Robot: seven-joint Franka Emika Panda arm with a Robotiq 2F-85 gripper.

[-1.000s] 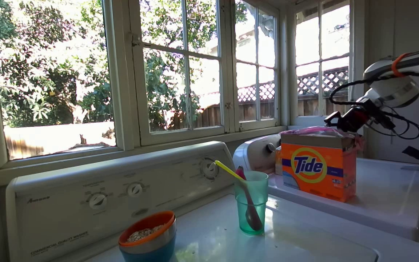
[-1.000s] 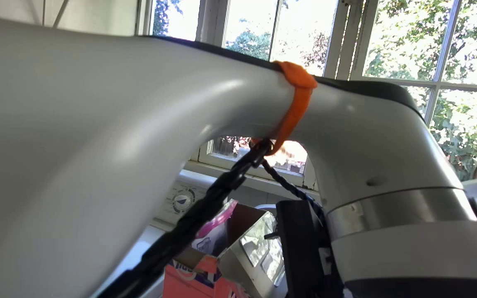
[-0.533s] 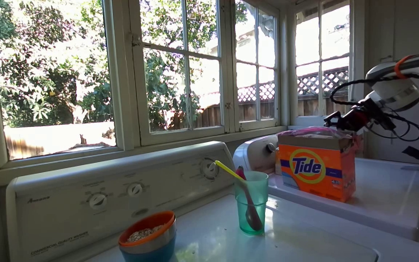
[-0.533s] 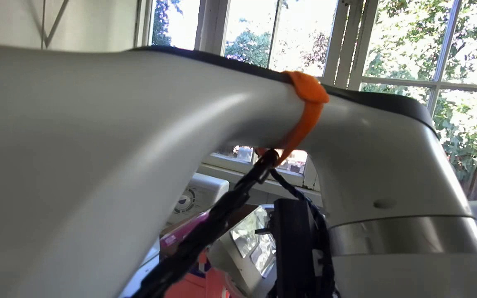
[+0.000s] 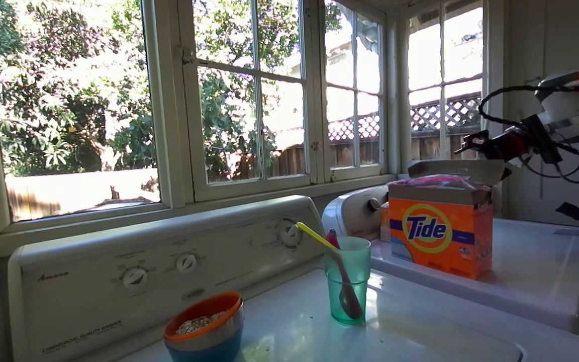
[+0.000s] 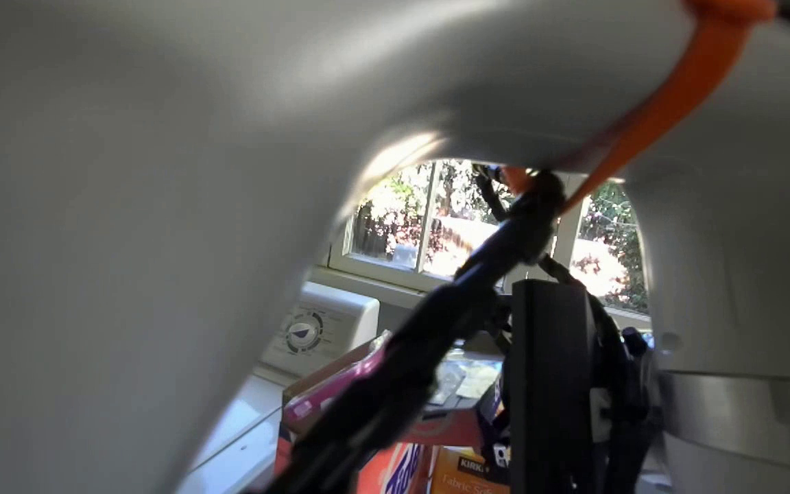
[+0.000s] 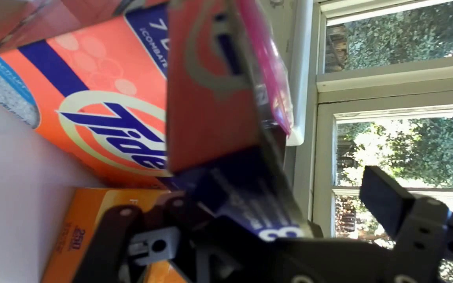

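Near gripper [image 5: 468, 143], raised lid [image 5: 454, 169], lengthwise horizontal.

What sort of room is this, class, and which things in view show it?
Most likely a laundry room: a control panel reads "Commercial Quality Washer", a Tide box stands on the white appliance alongside, and an orange box near it appears to be fabric softener.

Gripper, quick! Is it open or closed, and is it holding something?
Gripper: open, jaws wide apart, not clamped on anything; the Tide box lid is right by it.
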